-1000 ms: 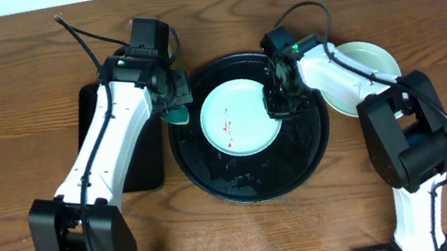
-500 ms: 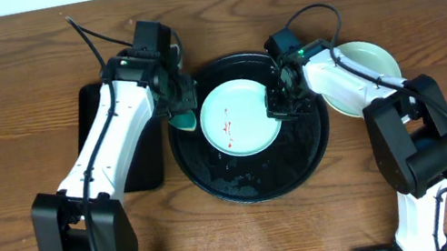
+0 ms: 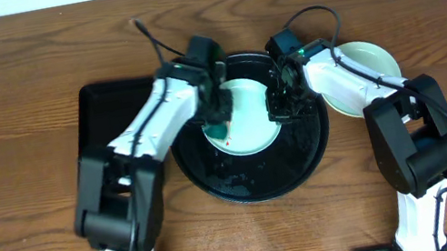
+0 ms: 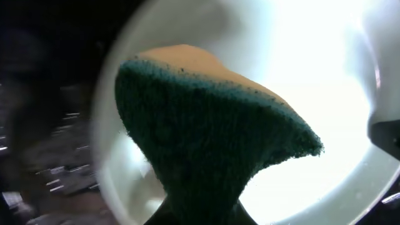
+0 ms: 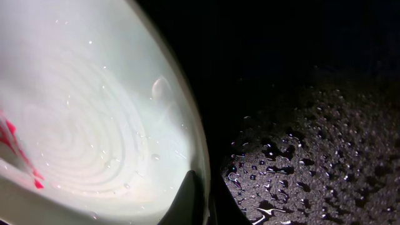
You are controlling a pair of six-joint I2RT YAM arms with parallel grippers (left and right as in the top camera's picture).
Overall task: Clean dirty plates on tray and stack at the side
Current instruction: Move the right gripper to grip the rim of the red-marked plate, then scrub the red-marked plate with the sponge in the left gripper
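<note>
A mint-teal plate (image 3: 250, 116) with red smears lies in the round black tray (image 3: 257, 184). My left gripper (image 3: 219, 119) is shut on a green sponge with a yellow back (image 3: 221, 132) and holds it on the plate's left part. In the left wrist view the sponge (image 4: 206, 131) fills the middle over the bright plate (image 4: 312, 75). My right gripper (image 3: 279, 104) is shut on the plate's right rim. The right wrist view shows a finger (image 5: 194, 200) on the rim and red smears on the plate (image 5: 94, 125). A pale yellow plate (image 3: 369, 63) lies on the table to the right of the tray.
A smaller rectangular black tray (image 3: 107, 118) lies at the left, partly under my left arm. The round tray's floor is wet with droplets (image 5: 312, 156). The wooden table (image 3: 12, 181) shows all around.
My left arm has swung right from the tray's left rim and brought the sponge onto the plate. My right gripper has stayed on the plate's rim.
</note>
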